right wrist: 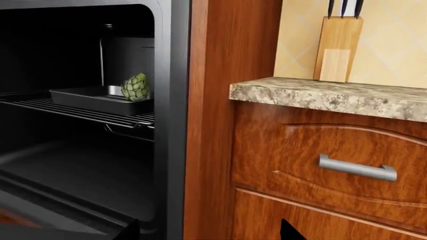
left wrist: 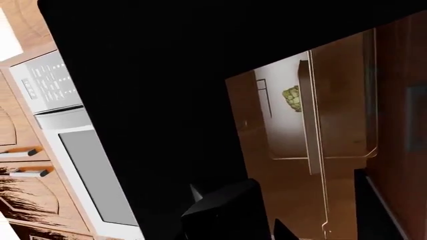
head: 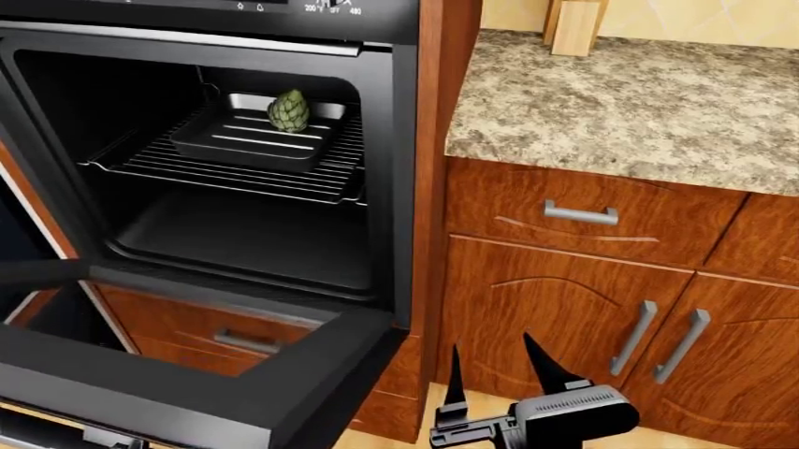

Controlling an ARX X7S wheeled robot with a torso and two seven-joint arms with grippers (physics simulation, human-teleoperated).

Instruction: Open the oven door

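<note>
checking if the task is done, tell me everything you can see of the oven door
The oven door is swung down and open, hinged at the bottom of the oven cavity and lying close to level in the head view. Its frame is black and glossy, with a dark tinted glass pane through which the wooden drawer below shows. In the left wrist view the cavity shows through the pane. Its handle is not visible. The right pincer hangs beside the door's right corner, open and apart from it. Whether the left pincer touches it cannot be told.

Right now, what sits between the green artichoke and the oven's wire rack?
A dark rectangular baking tray: the green artichoke sits in it, and the tray rests on the wire rack, shown in the head view.
</note>
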